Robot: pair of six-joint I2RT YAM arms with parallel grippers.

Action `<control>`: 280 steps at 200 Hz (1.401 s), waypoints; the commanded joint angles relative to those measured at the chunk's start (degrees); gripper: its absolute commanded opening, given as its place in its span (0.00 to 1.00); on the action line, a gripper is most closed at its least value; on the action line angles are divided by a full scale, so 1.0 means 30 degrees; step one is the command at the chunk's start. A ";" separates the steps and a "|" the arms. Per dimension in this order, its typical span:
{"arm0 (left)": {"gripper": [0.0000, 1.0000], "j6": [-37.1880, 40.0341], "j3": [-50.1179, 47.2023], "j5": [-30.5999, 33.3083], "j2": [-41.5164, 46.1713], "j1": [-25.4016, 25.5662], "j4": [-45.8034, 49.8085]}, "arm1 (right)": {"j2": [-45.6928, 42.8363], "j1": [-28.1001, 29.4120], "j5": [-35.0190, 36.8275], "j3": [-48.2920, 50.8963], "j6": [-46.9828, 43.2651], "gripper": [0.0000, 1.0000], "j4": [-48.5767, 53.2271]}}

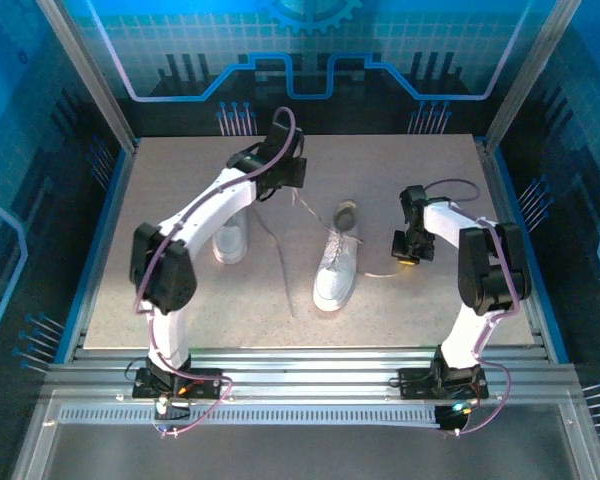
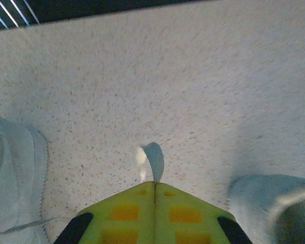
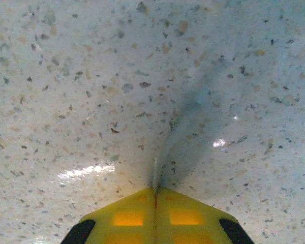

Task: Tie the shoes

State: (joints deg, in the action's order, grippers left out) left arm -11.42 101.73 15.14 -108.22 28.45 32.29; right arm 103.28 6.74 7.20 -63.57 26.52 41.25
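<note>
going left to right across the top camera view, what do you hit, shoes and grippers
shoe partly under the left arm → left gripper → middle shoe → right gripper

The speckled beige table (image 1: 380, 160) carries two white shoes, well apart: the left shoe (image 1: 230, 243) towards the left side and the right shoe (image 1: 336, 270) near the middle, toe towards the near edge. A long lace (image 1: 278, 268) trails over the bare top between them. A short lace (image 1: 380, 273) runs rightward from the right shoe.
</note>
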 commanded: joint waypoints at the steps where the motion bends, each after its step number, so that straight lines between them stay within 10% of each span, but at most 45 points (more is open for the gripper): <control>1: 0.00 0.1276 -0.1978 -0.1729 0.2407 0.0035 -0.1696 | -0.2109 -0.0119 0.0451 0.1543 -0.0713 0.00 -0.2012; 84: 0.00 0.3903 -0.7487 -0.3571 0.8189 0.3566 -0.4679 | -1.4605 -0.1658 -0.0107 0.3000 -0.5563 0.00 -0.2328; 205: 0.00 0.4728 -0.5632 -0.3772 0.0144 1.0499 -0.7089 | -1.5743 -0.1676 -0.3687 -0.2163 -0.7893 0.00 0.1814; 235: 0.59 0.4809 -0.5834 -0.3007 0.0779 1.0369 -0.6747 | -1.5279 -0.1279 -0.4288 -0.2159 -0.8638 0.00 0.2395; 280: 0.70 0.3657 -0.9380 -0.4132 0.5448 0.8690 -0.8098 | -1.4568 0.1499 -0.3731 -0.2718 -1.0041 0.00 0.2897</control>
State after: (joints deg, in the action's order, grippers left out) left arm 2.17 78.48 4.97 -102.08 58.06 11.62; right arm 58.57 6.46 -3.90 -69.12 0.21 47.22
